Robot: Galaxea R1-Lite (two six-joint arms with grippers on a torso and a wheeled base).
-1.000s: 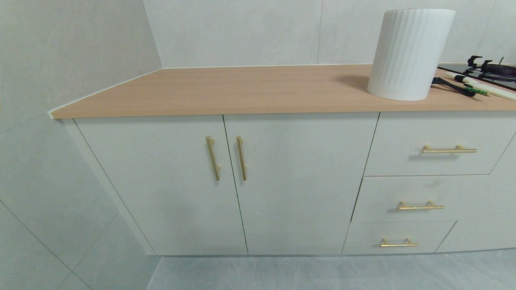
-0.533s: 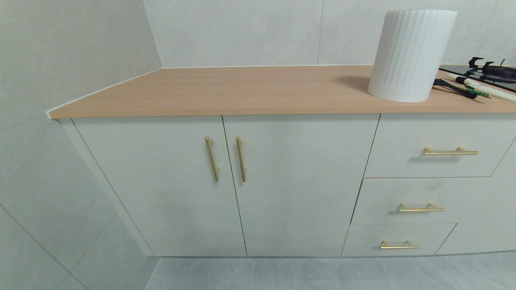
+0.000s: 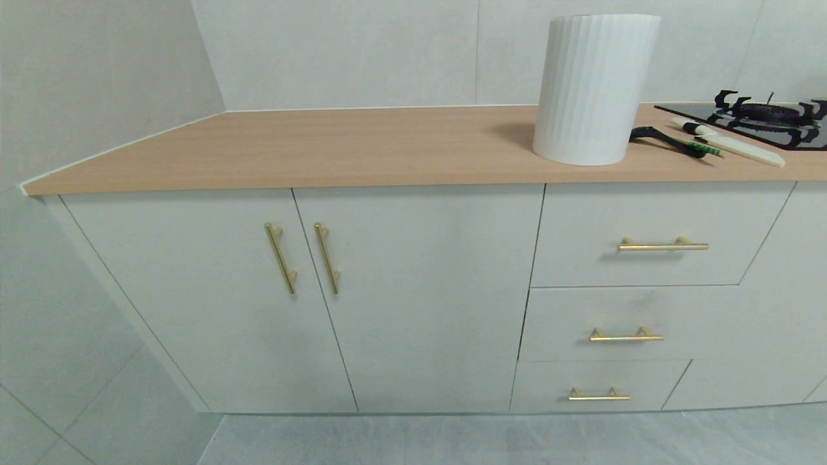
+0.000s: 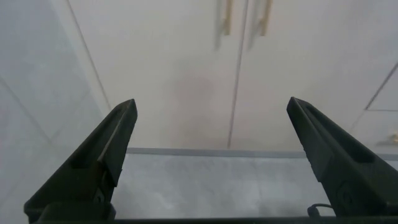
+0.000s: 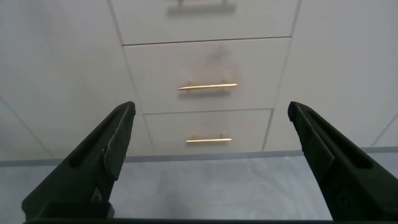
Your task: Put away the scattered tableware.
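Well, my left end effector is released, its two dark fingers spread wide with nothing between them. It hangs low in front of the double cabinet doors, and past the fingers I see the lower ends of the two gold door handles and the grey floor below. My right end effector is likewise spread apart and empty. It faces the stack of drawers, where the middle drawer handle and the bottom drawer handle line up between its fingers.

From the head view, doors and drawers are all closed, the doors to the left of the three drawers. Above them runs the wooden counter, set into a tiled corner. A tall white ribbed container stands upright on it, above the top drawer.

The scattered tableware lies on the counter just to the right of that container. There is a black-handled utensil with its end close against the container's base. Just beside it lies a thin green piece, and then a long cream-coloured utensil. They are small at this angle, so I can only say they look like a server or knife and chopsticks. Right behind them sits a dark hob with black pan supports.
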